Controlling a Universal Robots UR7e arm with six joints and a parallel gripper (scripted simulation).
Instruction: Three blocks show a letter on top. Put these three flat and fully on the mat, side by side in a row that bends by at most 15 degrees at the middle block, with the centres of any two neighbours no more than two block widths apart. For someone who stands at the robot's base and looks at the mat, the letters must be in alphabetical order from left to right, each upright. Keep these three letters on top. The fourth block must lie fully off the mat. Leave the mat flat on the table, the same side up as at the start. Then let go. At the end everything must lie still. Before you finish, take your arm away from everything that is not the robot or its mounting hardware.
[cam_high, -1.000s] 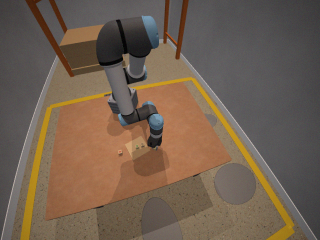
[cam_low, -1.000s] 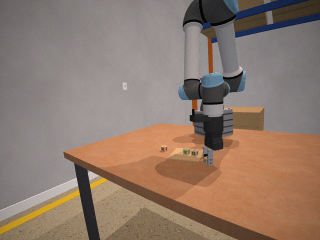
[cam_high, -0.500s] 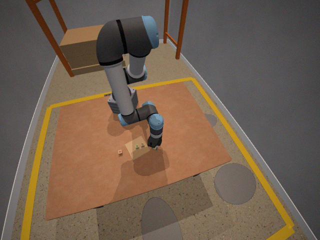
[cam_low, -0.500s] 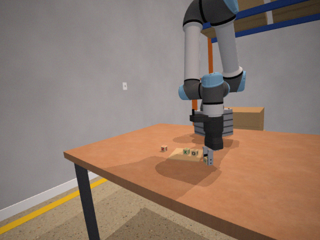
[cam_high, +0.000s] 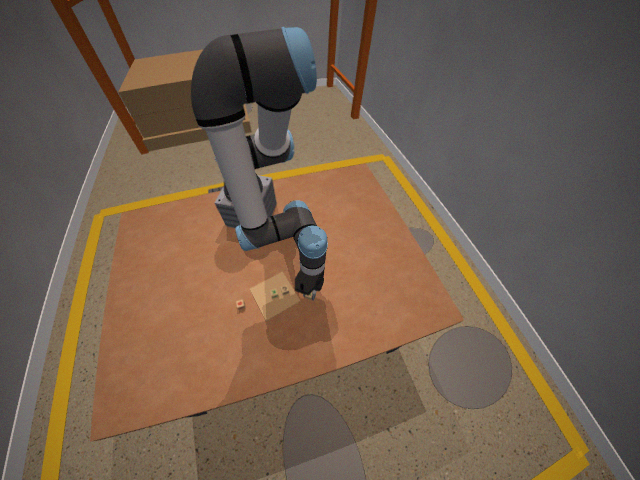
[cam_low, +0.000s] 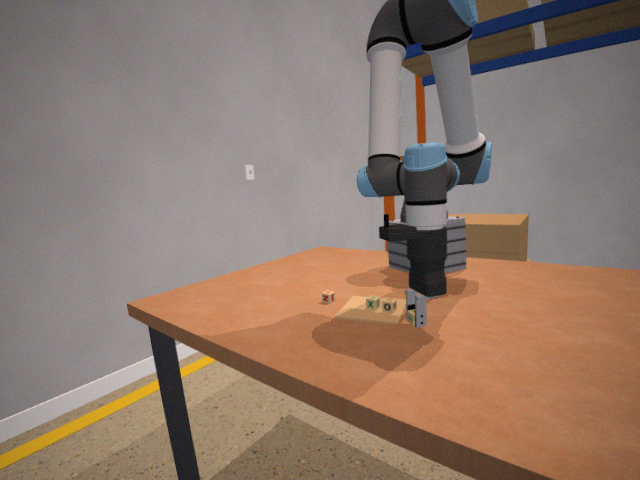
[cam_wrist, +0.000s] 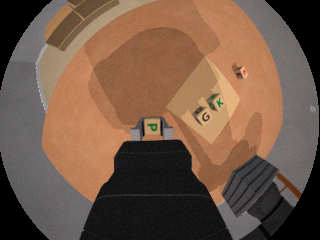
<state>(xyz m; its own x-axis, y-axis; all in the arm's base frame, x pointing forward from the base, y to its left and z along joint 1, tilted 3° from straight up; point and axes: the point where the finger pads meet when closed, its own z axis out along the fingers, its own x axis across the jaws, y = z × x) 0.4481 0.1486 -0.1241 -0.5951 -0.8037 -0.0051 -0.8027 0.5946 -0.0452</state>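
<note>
My gripper (cam_high: 310, 295) (cam_low: 414, 317) (cam_wrist: 152, 123) points down and is shut on the P block (cam_low: 411, 316) (cam_wrist: 152, 126), just outside the mat's near corner. The green P is on top, sideways in the wrist view. Its exact height is hard to tell. On the mat (cam_high: 268, 308) (cam_low: 351, 310) (cam_wrist: 190, 102) stand the G block (cam_high: 284, 289) (cam_low: 389, 304) (cam_wrist: 204, 117) and the K block (cam_high: 274, 292) (cam_low: 372, 302) (cam_wrist: 219, 102), close together, letters up. The red-marked block (cam_high: 239, 304) (cam_low: 328, 296) (cam_wrist: 241, 73) lies off the mat; its top mark is unclear.
The table (cam_high: 165, 341) (cam_low: 248, 310) (cam_wrist: 70, 120) extends around the mat. The robot base (cam_high: 224, 209) (cam_low: 454, 248) (cam_wrist: 250, 182) stands at its back. The arm's shadow covers part of the mat. The G and K blocks are the nearest obstacles.
</note>
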